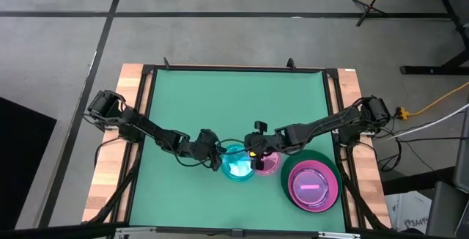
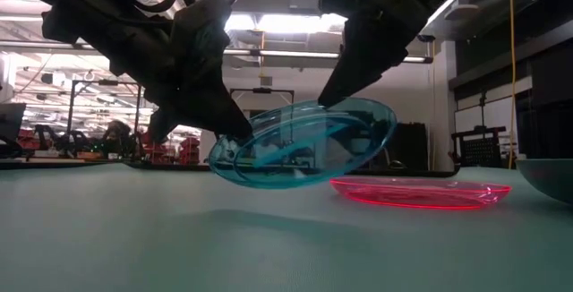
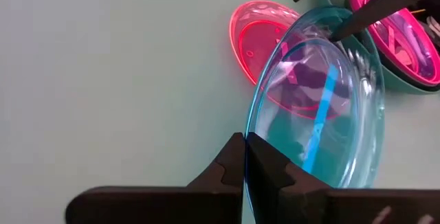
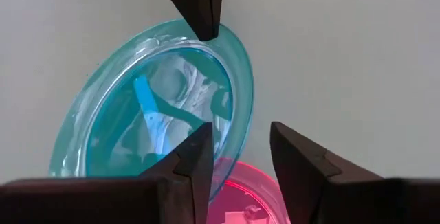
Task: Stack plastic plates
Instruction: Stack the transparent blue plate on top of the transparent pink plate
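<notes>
Green plate (image 1: 287, 182): bottom of the stack, a pink plate nested inside.
Cyan plate (image 2: 304, 144): tilted off the mat, likely for transfer.
Left gripper (image 3: 245, 157): clenched on its rim (holds it raised).
Right gripper (image 4: 240, 157): fingers parted at the opposite rim.

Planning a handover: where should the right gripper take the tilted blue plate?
The blue plate tilts, its rim opposite the left gripper lifted off the mat. Pinch that raised rim from the right arm's side, where the open right gripper hangs.
</notes>
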`<move>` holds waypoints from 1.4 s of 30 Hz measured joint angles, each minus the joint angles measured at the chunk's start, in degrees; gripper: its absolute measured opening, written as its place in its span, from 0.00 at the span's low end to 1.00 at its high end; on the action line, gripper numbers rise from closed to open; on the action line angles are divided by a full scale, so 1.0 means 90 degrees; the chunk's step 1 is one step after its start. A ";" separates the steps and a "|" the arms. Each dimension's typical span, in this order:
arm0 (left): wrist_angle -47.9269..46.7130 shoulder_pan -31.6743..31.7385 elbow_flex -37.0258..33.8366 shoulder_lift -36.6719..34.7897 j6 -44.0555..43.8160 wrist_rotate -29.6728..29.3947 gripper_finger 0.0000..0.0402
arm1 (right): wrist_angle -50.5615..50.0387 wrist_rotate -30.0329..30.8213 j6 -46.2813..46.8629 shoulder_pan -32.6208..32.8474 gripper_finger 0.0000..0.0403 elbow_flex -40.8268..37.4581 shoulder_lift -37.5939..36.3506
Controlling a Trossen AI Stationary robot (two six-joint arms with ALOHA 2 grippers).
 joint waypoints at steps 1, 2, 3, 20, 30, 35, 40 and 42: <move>0.0000 0.0000 0.0000 0.0000 0.0002 -0.0005 0.00 | 0.0000 0.0000 0.0000 0.0000 0.33 0.0000 0.0000; -0.0001 0.0000 0.0000 0.0000 0.0002 -0.0005 0.00 | 0.0000 0.0000 0.0000 0.0000 0.32 0.0000 0.0000; -0.0002 0.0000 0.0000 0.0000 0.0002 -0.0005 0.00 | -0.0002 0.0000 0.0000 0.0000 0.31 0.0000 0.0000; 0.0005 -0.0002 0.0000 0.0000 0.0007 -0.0119 0.00 | -0.0165 -0.0119 0.0163 0.0000 0.30 0.0000 -0.0002; 0.0002 -0.0002 0.0000 0.0000 0.0005 -0.0116 0.00 | -0.0165 -0.0165 0.0168 0.0000 0.30 0.0000 -0.0002; 0.0002 -0.0002 0.0002 0.0000 0.0005 -0.0114 0.00 | -0.0165 -0.0165 0.0211 0.0001 0.30 0.0000 -0.0002; 0.0002 -0.0002 0.0002 0.0000 0.0005 -0.0114 0.00 | -0.0165 -0.0165 0.0219 0.0000 0.30 0.0000 -0.0002; 0.0002 -0.0002 0.0002 0.0000 0.0005 -0.0114 0.00 | -0.0165 -0.0165 0.0219 0.0000 0.29 0.0000 -0.0002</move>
